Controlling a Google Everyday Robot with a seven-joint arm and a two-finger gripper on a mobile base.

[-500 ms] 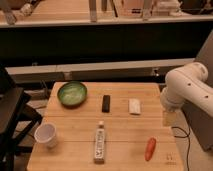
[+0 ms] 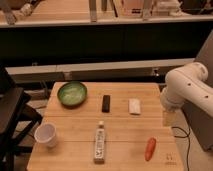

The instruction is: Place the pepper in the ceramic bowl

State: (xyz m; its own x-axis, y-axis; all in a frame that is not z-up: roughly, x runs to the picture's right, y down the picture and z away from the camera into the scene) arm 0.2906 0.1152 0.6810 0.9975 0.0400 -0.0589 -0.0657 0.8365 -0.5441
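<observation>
The pepper (image 2: pixel 150 149) is a slim orange-red one lying near the front right of the wooden table (image 2: pixel 75 120). The ceramic bowl (image 2: pixel 72 93) is green and sits at the back left of the table. My white arm (image 2: pixel 186 91) reaches in from the right. My gripper (image 2: pixel 167 117) hangs at the table's right edge, behind and to the right of the pepper and apart from it. It is far from the bowl.
A black remote-like object (image 2: pixel 106 103) and a white packet (image 2: pixel 134 106) lie mid-table. A bottle (image 2: pixel 100 143) lies near the front centre. A white cup (image 2: pixel 45 135) stands front left. A dark chair (image 2: pixel 12 115) is left of the table.
</observation>
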